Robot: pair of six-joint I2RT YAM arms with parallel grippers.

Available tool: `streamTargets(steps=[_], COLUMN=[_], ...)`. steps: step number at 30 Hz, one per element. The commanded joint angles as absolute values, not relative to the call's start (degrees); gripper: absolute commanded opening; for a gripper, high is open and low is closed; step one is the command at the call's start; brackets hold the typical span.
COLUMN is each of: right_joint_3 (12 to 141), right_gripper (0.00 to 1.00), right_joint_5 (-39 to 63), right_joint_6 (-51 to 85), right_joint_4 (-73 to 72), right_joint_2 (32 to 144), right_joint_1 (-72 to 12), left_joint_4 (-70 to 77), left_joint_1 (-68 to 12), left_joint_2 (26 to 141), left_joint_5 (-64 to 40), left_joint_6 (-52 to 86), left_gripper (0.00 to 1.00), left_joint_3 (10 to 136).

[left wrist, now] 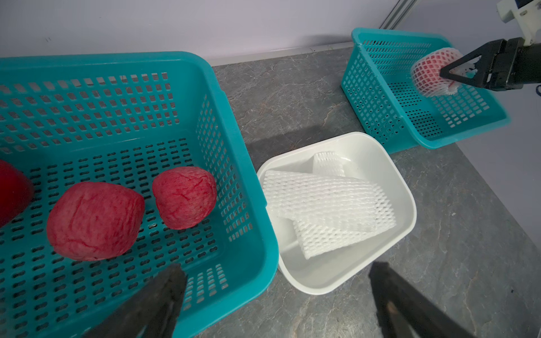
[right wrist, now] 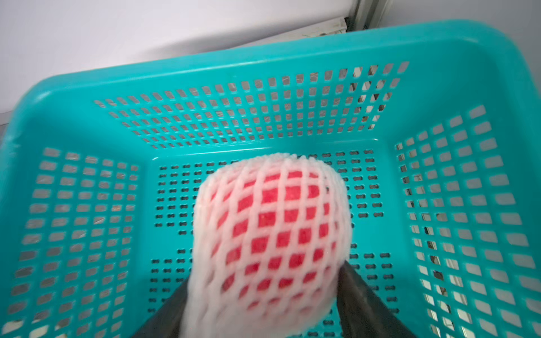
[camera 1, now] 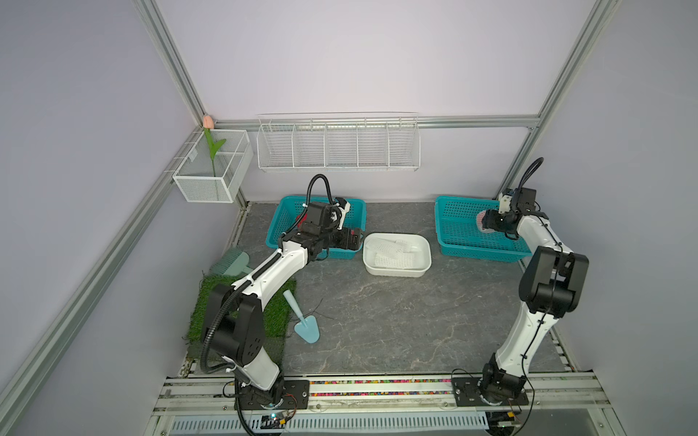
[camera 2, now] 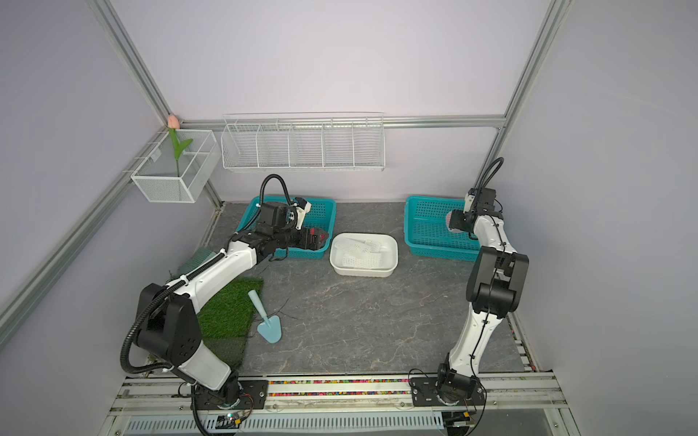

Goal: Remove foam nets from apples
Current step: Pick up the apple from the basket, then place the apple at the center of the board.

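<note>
One apple (right wrist: 272,219) in foam net (right wrist: 205,187), clasped by right gripper (right wrist: 266,278), over two o'clock basket (right wrist: 205,58). Left gripper (left wrist: 276,267) splayed wide.

A round red apple (right wrist: 272,222), showing pale pink through its snug white foam mesh net (right wrist: 210,263) with diamond holes, is clamped between the black fingers of the right gripper (right wrist: 265,275) over a teal slotted plastic basket (camera 1: 460,226), right of centre in both top views. Three bare apples lie side by side in the other teal basket (left wrist: 117,61): a deep red one (left wrist: 11,190), a large pink-streaked one (left wrist: 93,221) and a smaller streaked one (left wrist: 184,197). Emptied nets (left wrist: 328,210) lie flattened and overlapping in a white plastic tub (left wrist: 322,275).
</note>
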State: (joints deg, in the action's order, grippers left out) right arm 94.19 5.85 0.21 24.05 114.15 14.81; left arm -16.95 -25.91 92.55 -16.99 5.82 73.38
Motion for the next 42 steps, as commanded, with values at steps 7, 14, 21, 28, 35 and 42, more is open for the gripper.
streamTargets(steps=[7,14,21,28,35,42], right_joint_3=[85.6,78.6,73.7,67.6,59.1,54.4], right_gripper=[0.67,0.67,0.68,0.68,0.68,0.68], right_joint_5=[9.7,13.8,18.9,17.9,22.0,24.4], right_joint_6=[0.8,6.8,14.6,21.0,27.8,31.7], right_joint_4=[24.0,26.4,34.4,40.7,39.7,38.4], right_joint_2=[101.4,90.2,82.9,75.2,70.5,69.4], right_joint_1=[9.1,6.0,2.1,-2.5,-3.9,-6.1], left_joint_4=[-18.3,-20.4,-12.8,-2.0,4.6,9.0], left_joint_1=[-28.2,-34.4,-43.9,-50.2,-55.4,-58.8], left_joint_2=[86.0,82.6,84.1,89.7,94.5,99.2], left_joint_5=[-19.4,-16.6,-12.9,-14.2,-19.7,-23.1], left_joint_6=[1.9,-6.4,-16.4,-19.5,-24.8,-22.0], left_gripper=[1.00,0.99,0.99,0.99,0.99,0.99], left_joint_3=[71.4,69.8,67.0,67.5,66.7,66.4])
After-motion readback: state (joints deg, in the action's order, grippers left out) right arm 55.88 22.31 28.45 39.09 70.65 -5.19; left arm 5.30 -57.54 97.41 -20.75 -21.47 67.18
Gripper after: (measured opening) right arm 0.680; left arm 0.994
